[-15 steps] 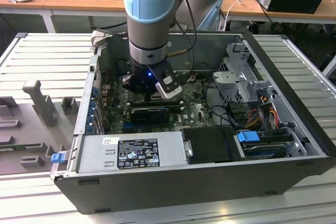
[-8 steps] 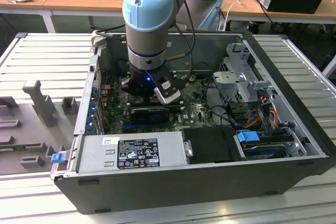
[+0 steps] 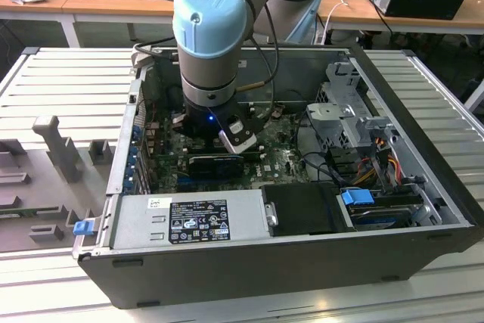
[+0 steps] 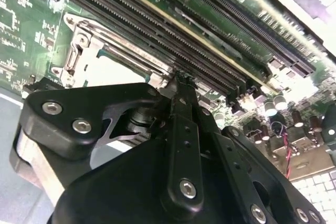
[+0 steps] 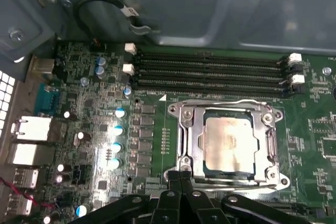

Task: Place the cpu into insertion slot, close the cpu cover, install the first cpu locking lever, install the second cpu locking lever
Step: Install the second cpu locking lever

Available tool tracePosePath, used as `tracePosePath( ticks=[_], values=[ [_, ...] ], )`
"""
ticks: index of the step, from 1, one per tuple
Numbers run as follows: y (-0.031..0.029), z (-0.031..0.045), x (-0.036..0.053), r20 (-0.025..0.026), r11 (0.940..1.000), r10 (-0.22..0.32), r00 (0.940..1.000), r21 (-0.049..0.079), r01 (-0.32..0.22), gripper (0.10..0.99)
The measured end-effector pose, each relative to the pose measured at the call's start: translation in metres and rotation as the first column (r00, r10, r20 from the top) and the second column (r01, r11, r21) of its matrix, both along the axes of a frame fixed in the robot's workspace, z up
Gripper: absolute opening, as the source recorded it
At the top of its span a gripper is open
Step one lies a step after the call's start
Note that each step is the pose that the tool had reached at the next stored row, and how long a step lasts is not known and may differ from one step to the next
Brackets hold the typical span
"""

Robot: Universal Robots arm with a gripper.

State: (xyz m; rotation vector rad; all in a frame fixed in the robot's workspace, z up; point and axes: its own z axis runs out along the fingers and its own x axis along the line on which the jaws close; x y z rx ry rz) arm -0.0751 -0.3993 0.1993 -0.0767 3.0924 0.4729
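Note:
The cpu [image 5: 227, 142], silver-faced, sits in the insertion slot, whose dark frame [image 5: 231, 170] shows just inside the cover's cut-out. The cpu cover [image 5: 190, 140] lies flat over it, a silver frame plate. A thin wire lever [image 5: 226, 103] runs along the side towards the memory slots, and another metal bar [image 5: 274, 145] lies along an adjacent side. My gripper [image 5: 181, 171] hangs at the socket's edge opposite the memory slots, black fingers pressed together with nothing visible between them. In the second wrist view the gripper [image 4: 181, 80] ends just beside the cover [image 4: 89, 51]. The exterior view has the arm's wrist [image 3: 215, 73] reaching down into the case.
Several long black memory slots [image 5: 210, 69] run beside the socket. A black expansion card [image 3: 215, 164] sits on the board near the wrist. The power supply [image 3: 189, 221], a drive cage [image 3: 348, 111] and loose cables [image 3: 382, 160] crowd the case; its walls [image 3: 125, 134] enclose the board.

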Motion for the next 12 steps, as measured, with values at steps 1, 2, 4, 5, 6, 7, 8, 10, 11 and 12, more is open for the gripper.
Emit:
tracePosePath(
  ticks=[1, 2, 4, 5, 6, 7, 8, 10, 11, 12],
  values=[
    [-0.0004, -0.0009, -0.0004, -0.0001, 0.9999, 0.000, 1.0000, 0.013, 0.000, 0.106],
    [-0.0009, -0.0020, -0.0009, 0.0000, 0.9996, 0.000, 1.0000, 0.027, 0.000, 0.106],
    [-0.0014, -0.0045, -0.0015, 0.0001, 0.9991, 0.000, 1.0000, 0.043, 0.000, 0.106],
    [-0.0016, -0.0056, -0.0017, 0.0001, 0.9989, 0.000, 1.0000, 0.047, 0.000, 0.106],
    [-0.0021, -0.0072, -0.0022, -0.0005, 0.9987, 0.000, 1.0000, 0.052, 0.000, 0.106],
    [-0.0021, -0.0073, -0.0025, -0.0005, 0.9985, 0.000, 1.0000, 0.054, 0.000, 0.106],
    [-0.0021, -0.0074, -0.0026, -0.0004, 0.9985, 0.000, 1.0000, 0.055, 0.000, 0.106],
    [-0.0015, -0.0036, -0.0025, 0.0009, 0.9983, 0.000, 1.0000, 0.057, 0.000, 0.106],
    [-0.0016, -0.0013, -0.0026, 0.0004, 0.9984, 0.000, 1.0000, 0.056, 0.000, 0.106],
    [-0.0016, 0.0009, -0.0027, -0.0001, 0.9984, 0.000, 1.0000, 0.056, 0.000, 0.106]
  ],
)
